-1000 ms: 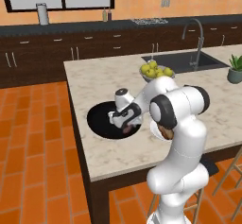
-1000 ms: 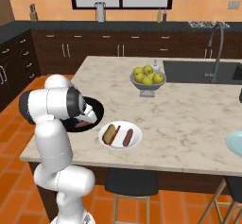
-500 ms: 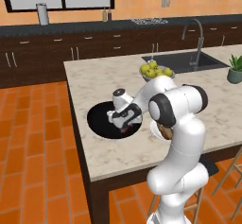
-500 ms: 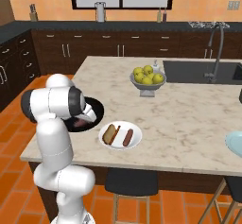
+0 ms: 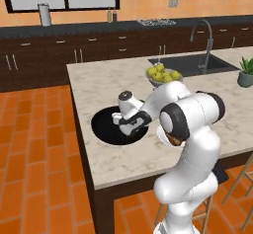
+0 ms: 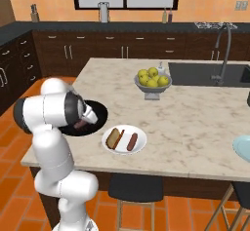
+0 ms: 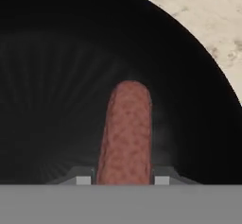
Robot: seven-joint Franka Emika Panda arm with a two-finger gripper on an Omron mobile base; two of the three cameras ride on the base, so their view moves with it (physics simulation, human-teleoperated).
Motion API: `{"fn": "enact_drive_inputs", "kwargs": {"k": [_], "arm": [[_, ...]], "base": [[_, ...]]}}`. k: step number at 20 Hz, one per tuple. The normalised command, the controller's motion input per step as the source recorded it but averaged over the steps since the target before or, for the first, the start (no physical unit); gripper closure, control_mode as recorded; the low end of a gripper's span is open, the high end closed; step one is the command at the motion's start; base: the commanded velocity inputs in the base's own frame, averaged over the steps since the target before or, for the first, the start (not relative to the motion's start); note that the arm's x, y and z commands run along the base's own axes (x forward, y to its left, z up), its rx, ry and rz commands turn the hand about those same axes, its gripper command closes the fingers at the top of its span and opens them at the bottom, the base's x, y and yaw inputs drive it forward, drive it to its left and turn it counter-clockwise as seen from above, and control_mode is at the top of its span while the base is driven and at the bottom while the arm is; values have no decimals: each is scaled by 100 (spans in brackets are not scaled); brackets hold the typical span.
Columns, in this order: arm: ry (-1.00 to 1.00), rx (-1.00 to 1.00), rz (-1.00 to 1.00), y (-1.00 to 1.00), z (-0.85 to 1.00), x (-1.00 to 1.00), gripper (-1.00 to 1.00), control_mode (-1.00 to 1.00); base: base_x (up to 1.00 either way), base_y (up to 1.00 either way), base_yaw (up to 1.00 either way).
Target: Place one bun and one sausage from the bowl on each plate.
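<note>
My gripper (image 7: pixel 122 179) is down inside the wide black bowl (image 5: pixel 104 124), shut on a reddish-brown sausage (image 7: pixel 126 128) that points away between the two fingertips (image 7: pixel 83 179). The right base view has the gripper (image 6: pixel 82 124) and that sausage (image 6: pixel 79 125) half behind my arm, over the bowl (image 6: pixel 97 112). Beside the bowl, the white plate (image 6: pixel 140 147) holds an orange-brown bun (image 6: pixel 114 137) and the other sausage (image 6: pixel 132 141). At the far right edge lies the pale blue plate (image 6: pixel 242 147). The second bun is hidden from view.
A grey footed bowl of yellow-green fruit (image 6: pixel 152 79) stands mid-counter, with the sink and tap (image 6: pixel 215 71) behind it. A potted plant (image 5: pixel 245 72) sits at the right end. Stools (image 6: pixel 135 188) stand under the counter's near edge.
</note>
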Motion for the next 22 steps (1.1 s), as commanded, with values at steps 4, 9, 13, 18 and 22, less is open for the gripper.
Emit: {"fn": "enact_drive_inputs", "kwargs": {"k": [4,9,13,18,22], "arm": [[-5,11,2,-18,100,-72,100,-100],[4,4,15,-52,97,-100,100,-100],[9,0,26,-30,73,-100,100,-100],[28,0,28,15,100,-68,100,-100],[21,-1,20,5,87,-91,100,-100]], "base": [[0,0,0],[0,0,0],[0,0,0],[0,0,0],[0,0,0]]}}
